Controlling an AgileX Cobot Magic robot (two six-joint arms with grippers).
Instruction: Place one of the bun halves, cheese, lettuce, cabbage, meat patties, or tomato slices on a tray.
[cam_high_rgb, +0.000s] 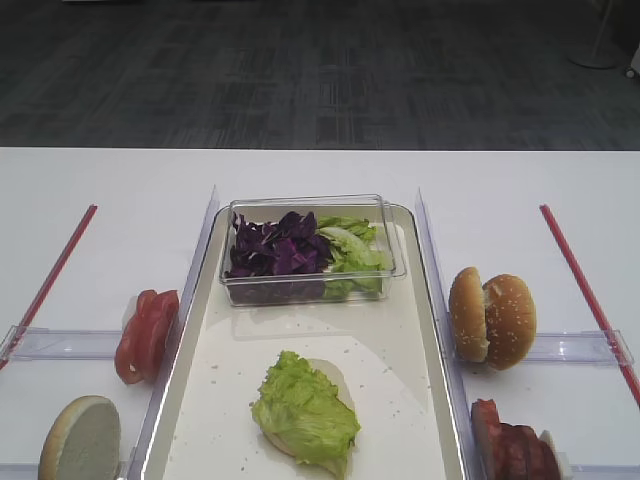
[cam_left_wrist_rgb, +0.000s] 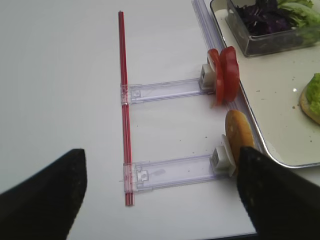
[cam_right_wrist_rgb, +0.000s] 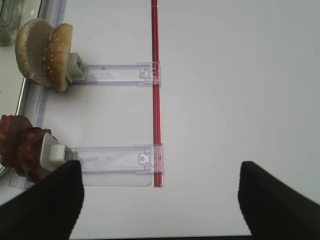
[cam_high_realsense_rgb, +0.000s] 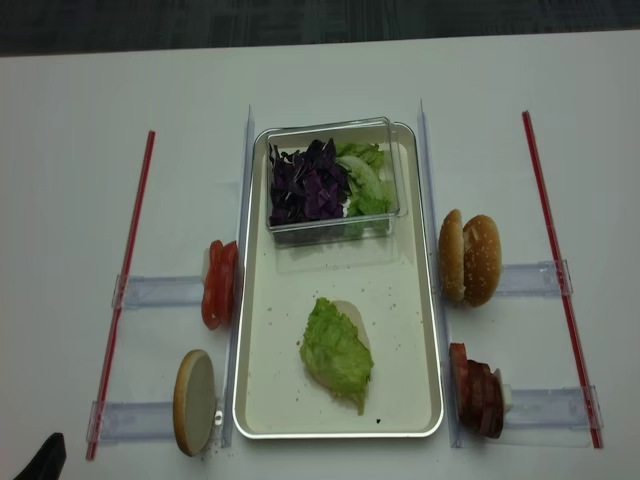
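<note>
A lettuce leaf lies on a flat bun half in the near part of the tray. A clear tub at the tray's far end holds cabbage and more lettuce. Left of the tray stand tomato slices and a bun half. On the right stand two bun halves and meat patties. Cheese is out of view. My left gripper hovers open over the bare table left of that bun half. My right gripper hovers open, right of the patties.
Red rods run along the table on both outer sides. Clear plastic rails join them to the food holders. Upright clear strips flank the tray. The table's near edge shows in both wrist views.
</note>
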